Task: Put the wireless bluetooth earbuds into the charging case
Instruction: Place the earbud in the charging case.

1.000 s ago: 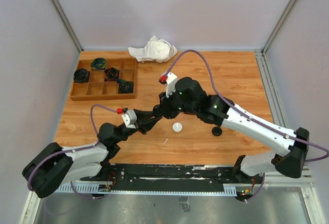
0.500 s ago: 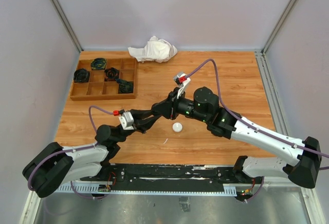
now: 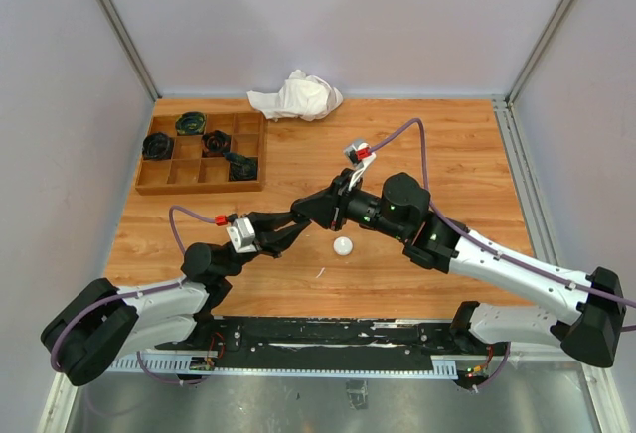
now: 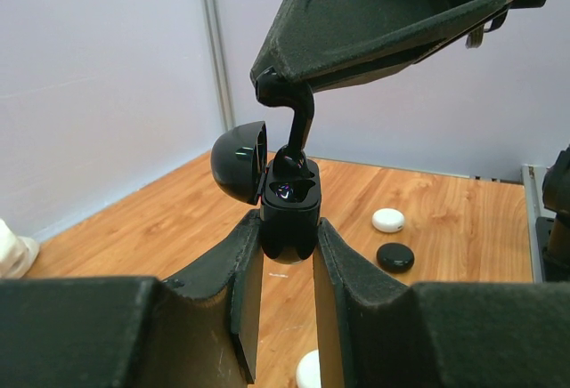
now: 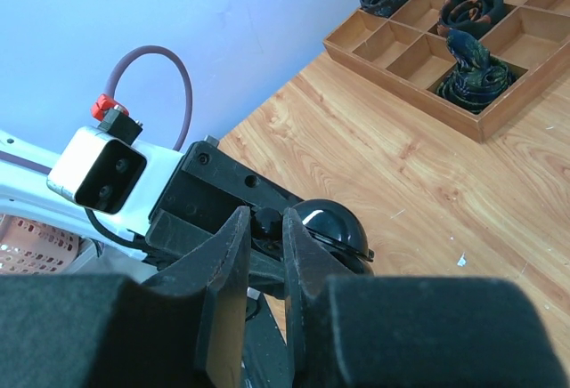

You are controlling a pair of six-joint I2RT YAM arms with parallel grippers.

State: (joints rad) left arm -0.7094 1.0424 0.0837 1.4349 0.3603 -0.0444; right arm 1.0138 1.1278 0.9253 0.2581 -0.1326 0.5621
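- while my left fingers (image 4: 249,247) clamped the open charging case (image 4: 289,219) upright, my right fingers (image 5: 237,233) pinched a black earbud (image 4: 297,134) at its socket.
- it was not yet fully seated, i judged.

You won't find any readable text, label, brand or number in any view; the black charging case (image 4: 289,228) and wooden compartment tray (image 3: 199,188) show no legible marking.

White round cases (image 4: 387,220): two. Black cases (image 4: 394,256): two (one an open case (image 4: 289,223)). Black earbud (image 4: 299,119): one. Divider tray (image 3: 199,188): one. Dark rolls (image 3: 217,142): four. White cloth (image 3: 296,95): one.
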